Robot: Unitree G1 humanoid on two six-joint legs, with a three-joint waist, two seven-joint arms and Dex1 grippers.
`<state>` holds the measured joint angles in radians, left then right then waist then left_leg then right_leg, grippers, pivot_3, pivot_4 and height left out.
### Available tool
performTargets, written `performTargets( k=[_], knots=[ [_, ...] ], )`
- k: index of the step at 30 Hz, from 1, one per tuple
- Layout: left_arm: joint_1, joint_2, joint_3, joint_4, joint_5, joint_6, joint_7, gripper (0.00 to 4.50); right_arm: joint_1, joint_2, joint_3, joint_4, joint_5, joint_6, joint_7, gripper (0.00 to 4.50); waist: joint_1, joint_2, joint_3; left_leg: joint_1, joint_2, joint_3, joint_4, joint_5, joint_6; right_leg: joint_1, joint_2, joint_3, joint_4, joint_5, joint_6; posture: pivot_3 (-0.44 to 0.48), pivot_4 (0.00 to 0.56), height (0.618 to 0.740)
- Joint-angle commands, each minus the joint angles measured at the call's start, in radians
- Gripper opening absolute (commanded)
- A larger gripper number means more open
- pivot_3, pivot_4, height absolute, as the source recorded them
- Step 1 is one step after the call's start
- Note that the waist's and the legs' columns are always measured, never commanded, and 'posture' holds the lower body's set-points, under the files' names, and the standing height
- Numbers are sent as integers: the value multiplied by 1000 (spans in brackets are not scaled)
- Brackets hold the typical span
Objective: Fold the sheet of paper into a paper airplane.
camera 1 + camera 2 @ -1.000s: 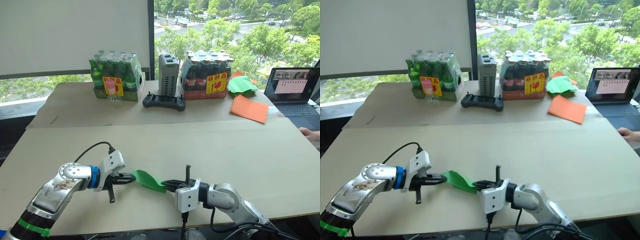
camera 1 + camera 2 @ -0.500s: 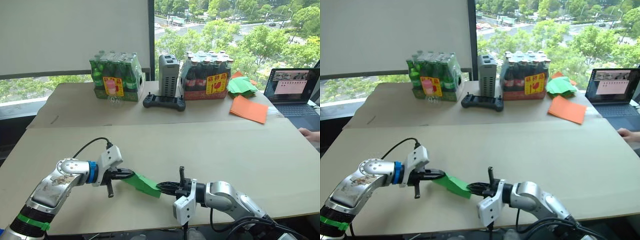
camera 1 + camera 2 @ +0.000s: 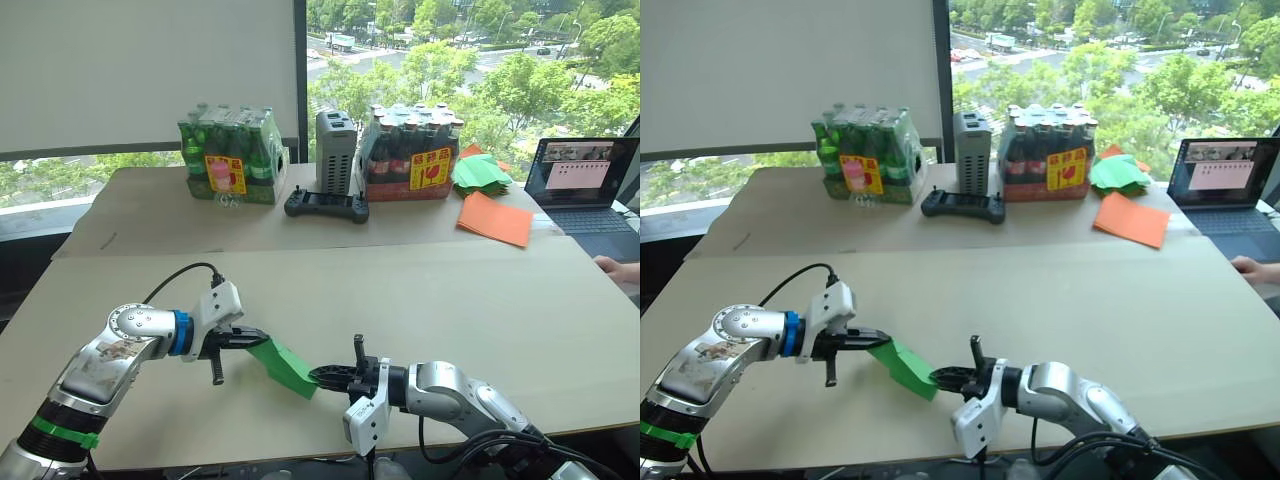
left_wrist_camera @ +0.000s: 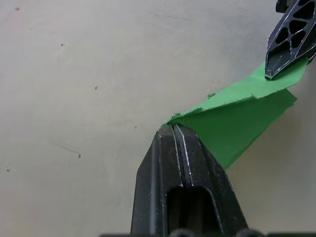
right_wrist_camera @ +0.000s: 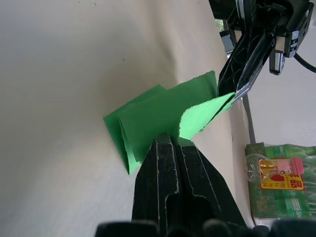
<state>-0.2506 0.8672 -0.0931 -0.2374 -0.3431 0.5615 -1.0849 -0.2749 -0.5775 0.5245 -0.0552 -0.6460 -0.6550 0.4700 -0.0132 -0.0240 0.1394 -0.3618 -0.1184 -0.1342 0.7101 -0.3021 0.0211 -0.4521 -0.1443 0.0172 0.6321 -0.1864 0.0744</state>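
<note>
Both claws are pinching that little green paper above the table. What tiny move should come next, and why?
Probably lower the sheet of paper flat onto the table so a crease can be pressed. The left gripper and the right gripper are each shut on opposite ends of it, and it hangs folded and slanted between them with nothing firm beneath it.

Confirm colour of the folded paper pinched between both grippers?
Bright green, the thin folded sheet of paper; clearest in the right wrist view.

Folded green sheet of paper [image 3: 284, 365] — held aloft
</note>
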Motion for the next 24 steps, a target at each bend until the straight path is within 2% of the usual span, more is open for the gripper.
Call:
performTargets(
  k=[1,8,14,18,24],
  knots=[
    [6,18,50,-25,-12,-18,-1,0,1,-16,12,62,-77,37,13,53,0,0,0,0,1,0,0,0,0,0,0,0,0,0,0,0,150,696],
    [-75,-3,82,-63,-83,39,-3,0,-17,-32,35,73,-132,15,-4,53,3,-2,1,11,10,0,0,-6,4,14,9,-1,-3,0,-2,0,150,696],
    [-5,3,63,-145,-122,52,-22,0,-28,-37,49,78,-141,22,-13,53,-1,-2,1,13,13,1,0,-7,1,14,13,0,-3,0,-5,0,150,696],
    [51,-12,12,-162,-90,27,-9,0,-34,-39,55,82,-144,25,-16,53,2,-2,1,15,13,1,0,-8,2,15,13,1,-3,0,-6,0,150,696],
    [62,-32,-44,-110,-18,-32,10,0,-38,-37,57,78,-131,32,-8,53,3,-2,1,16,13,1,0,-8,2,16,13,1,-3,0,-6,0,150,696]
  ],
)
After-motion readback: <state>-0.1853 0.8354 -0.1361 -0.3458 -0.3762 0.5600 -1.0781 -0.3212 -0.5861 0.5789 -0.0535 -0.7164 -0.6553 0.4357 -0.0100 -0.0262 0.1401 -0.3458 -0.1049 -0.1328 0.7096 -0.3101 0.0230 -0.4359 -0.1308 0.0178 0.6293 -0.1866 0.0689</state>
